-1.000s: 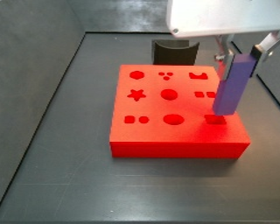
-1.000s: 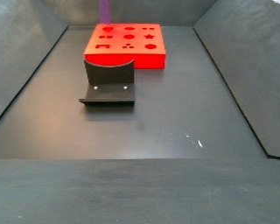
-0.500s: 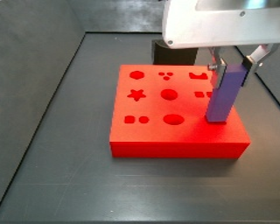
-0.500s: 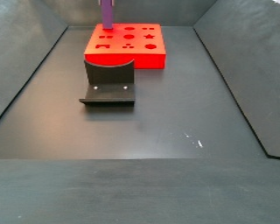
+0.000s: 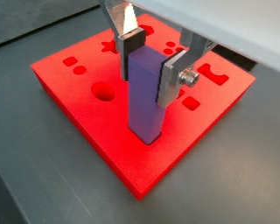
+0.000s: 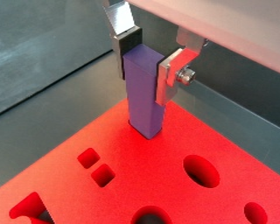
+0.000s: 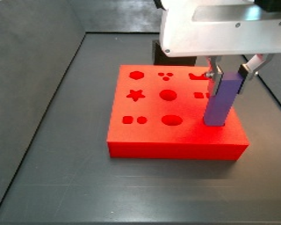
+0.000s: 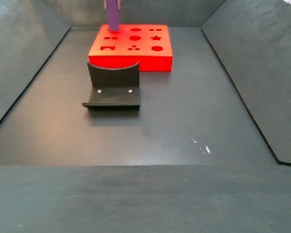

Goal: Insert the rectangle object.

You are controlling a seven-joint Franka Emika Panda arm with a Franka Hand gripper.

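Gripping the rectangle object (image 5: 146, 92), hand (image 5: 156, 59) lowers it into the block's (image 5: 101, 140) rectangular hole.

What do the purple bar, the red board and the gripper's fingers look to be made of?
Rectangle object, clamped upright in the gripper over the red board: matte purple-blue faces, no gloss, likely plastic.
Red board: uniform matte red with clean-cut holes, probably plastic or a printed part.
Fingers: flat silvery plates with a screw, apparently metal.
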